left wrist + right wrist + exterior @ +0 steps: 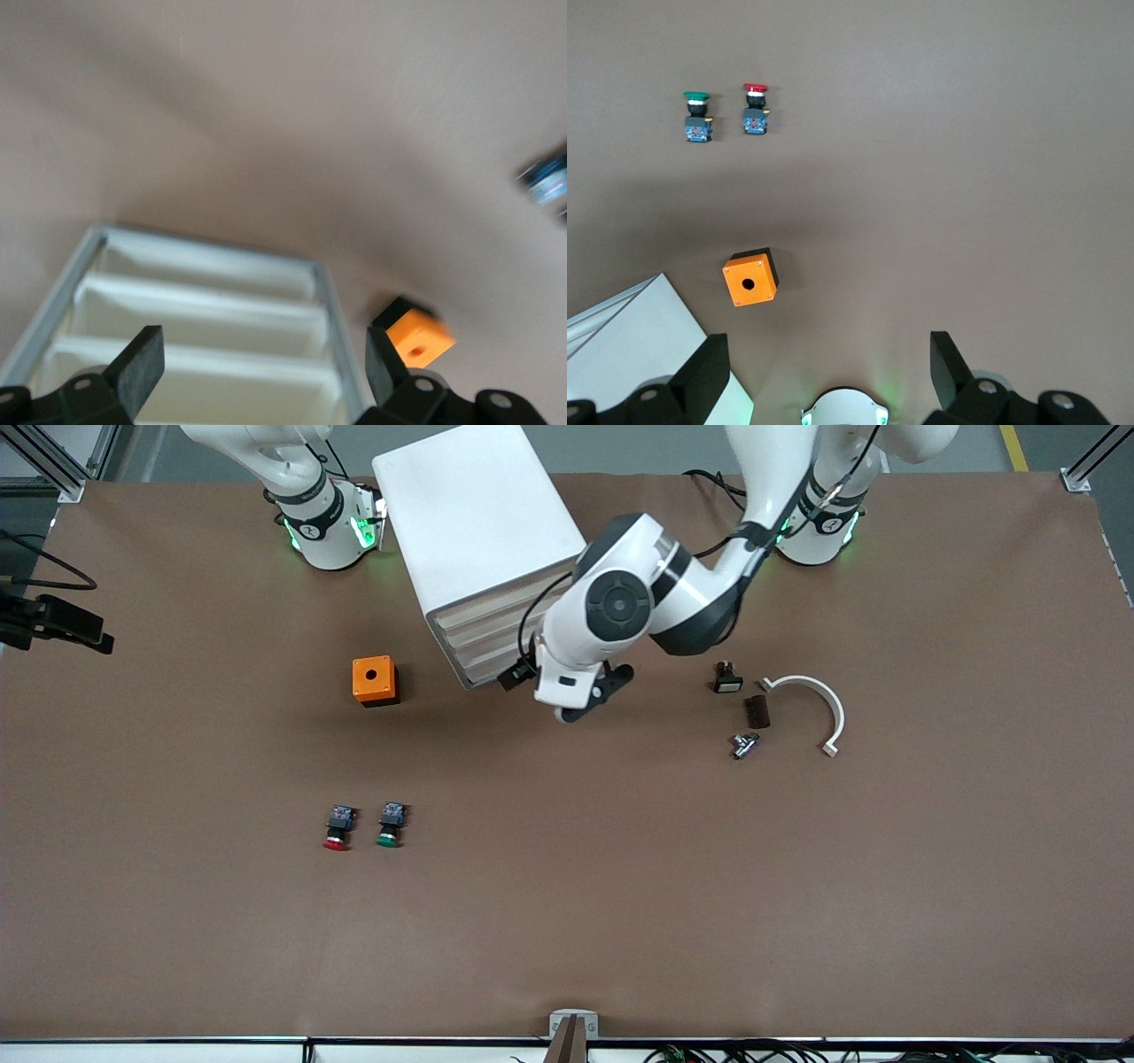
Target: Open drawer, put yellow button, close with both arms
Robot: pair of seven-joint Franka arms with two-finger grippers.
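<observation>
- Currently, the left gripper [592, 695] hangs in front of the cabinet [483, 540], fingers [137, 367] spread wide, holding nothing.
- All four drawers are shut, including the top drawer [492, 602].
- No yellow button is visible; red button [337, 828] and green button [391, 825] lie beside each other, nearer the front camera than the orange box [374, 681].
- Right gripper [824, 376]: waiting high above the table, fingers wide, empty.

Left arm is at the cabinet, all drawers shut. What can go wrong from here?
1. The open left gripper hangs before four alike cream fronts of the white boxy cabinet; it may catch a lower one, not the top drawer.
2. No yellow cap shows; the red-capped button and green-capped button lie side by side, so a wrong pick seems possible.
The open right gripper waits well to the left of the orange box in the front view.
</observation>
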